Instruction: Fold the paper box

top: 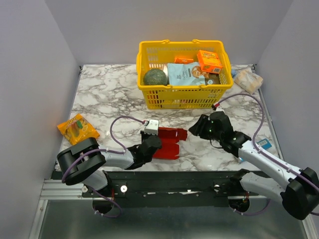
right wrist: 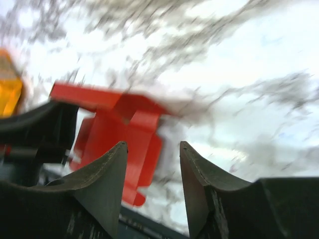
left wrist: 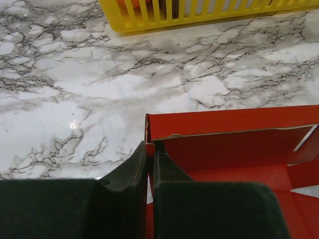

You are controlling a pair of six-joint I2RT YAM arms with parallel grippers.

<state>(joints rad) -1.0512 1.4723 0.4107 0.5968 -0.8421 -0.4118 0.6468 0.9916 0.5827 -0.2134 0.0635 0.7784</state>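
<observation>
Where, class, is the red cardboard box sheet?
The red cardboard box sheet lies centrally in the top view, pinched by the left pincer, in front of the yellow plastic basket.

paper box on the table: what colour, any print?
Plain bright red, no print. The paper box shows best in the left wrist view.

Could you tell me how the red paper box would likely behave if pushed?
Probably floppy: the paper box is thin creased card, its wall edge wavy. Likely light, so it may slide on the glossy table, though the left gripper pinches one wall.
</observation>
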